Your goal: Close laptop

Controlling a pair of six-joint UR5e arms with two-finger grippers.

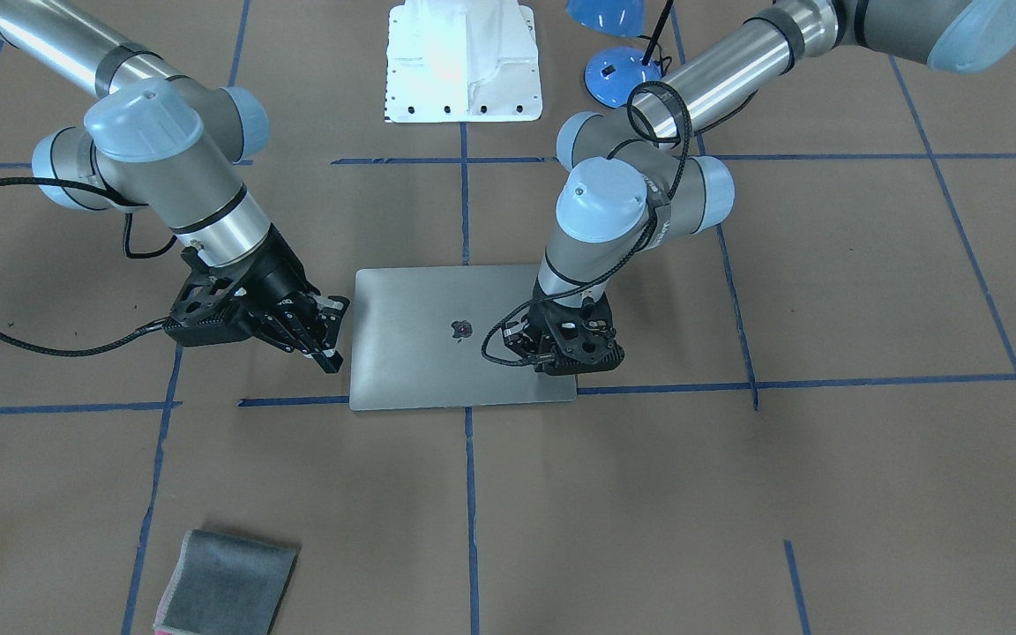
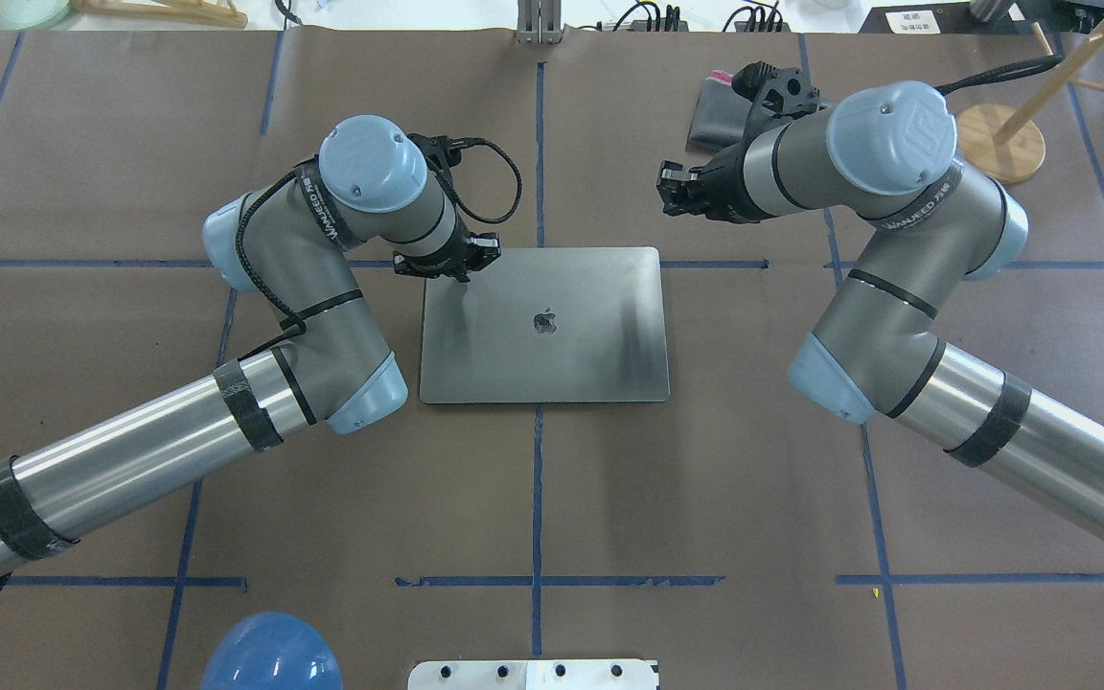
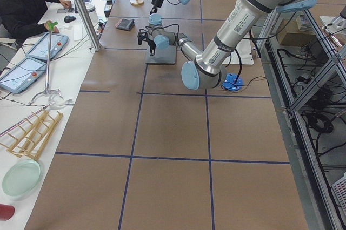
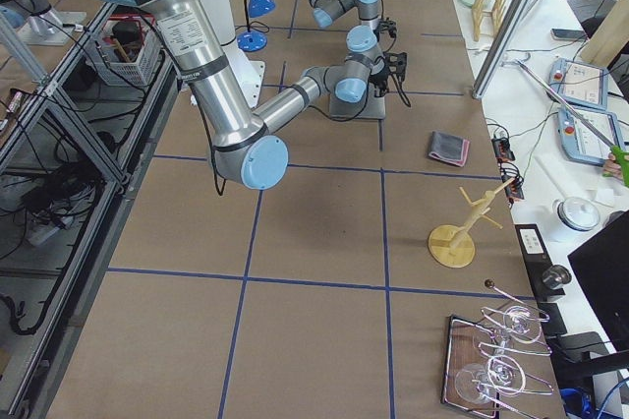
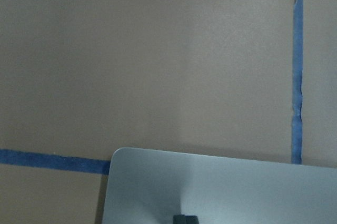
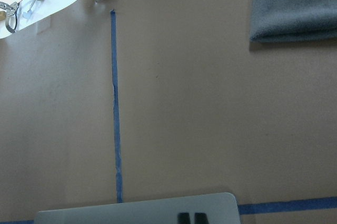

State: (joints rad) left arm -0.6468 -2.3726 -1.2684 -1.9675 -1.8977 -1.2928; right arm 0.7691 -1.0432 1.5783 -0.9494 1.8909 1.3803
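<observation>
Fingertips (image 5: 185,218) of the left gripper (image 2: 464,276) are pressed together, pointing down, touching the laptop (image 2: 562,355) lid near its far left corner. The laptop lies shut and flat at the middle of the table (image 2: 552,498), logo up, between both arms. The right gripper (image 6: 191,218) has its tips close together too, near the lid's far right corner; not touching it. A grey cloth (image 1: 226,586) lies well apart.

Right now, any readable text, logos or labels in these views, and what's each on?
"WANJEED": left arm strap, black with white letters.
"WANJEED": right arm strap; the characters after it are too small to read.
Apple logo, no wording: lid of the laptop.
White card at the table's far edge: too small to read.
Sticker on the left arm: blurred, unreadable.
</observation>
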